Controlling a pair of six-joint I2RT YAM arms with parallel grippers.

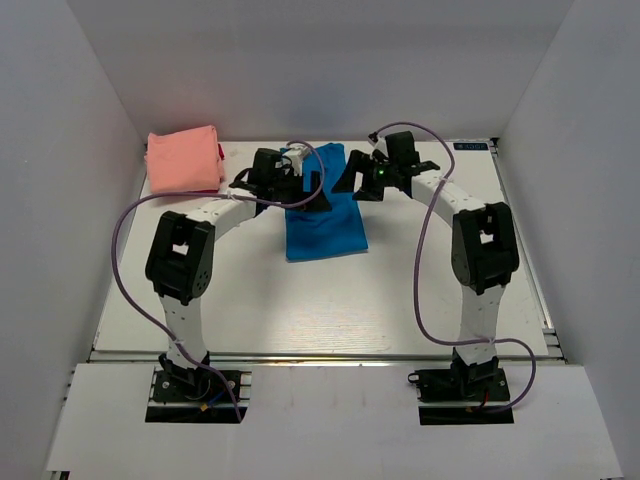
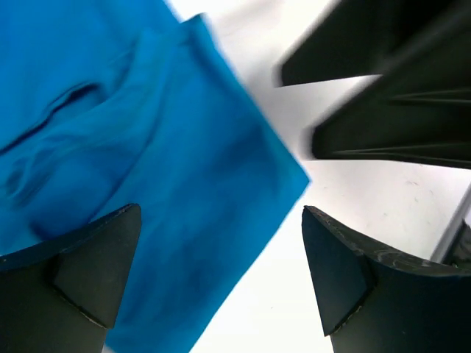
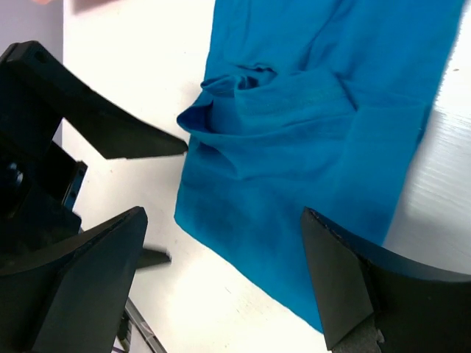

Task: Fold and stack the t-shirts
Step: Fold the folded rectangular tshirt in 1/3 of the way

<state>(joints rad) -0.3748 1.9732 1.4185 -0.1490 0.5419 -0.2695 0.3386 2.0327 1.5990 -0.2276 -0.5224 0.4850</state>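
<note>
Blue t-shirt lies folded on the tabletop near its far edge's middle; the salmon-pink t-shirt sits folded in the far left corner. Left tool and right tool hang over the blue cloth, jaws spread, empty.

**Blue and pink shirts on white**

A plain bright blue t-shirt and a plain salmon-pink t-shirt, on a white counter. The left claw and right claw are black, their cables lilac.

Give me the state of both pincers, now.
Left pincer: open, holding nothing, above the blue t-shirt.
Right pincer: open, holding nothing, above the same shirt.
</note>
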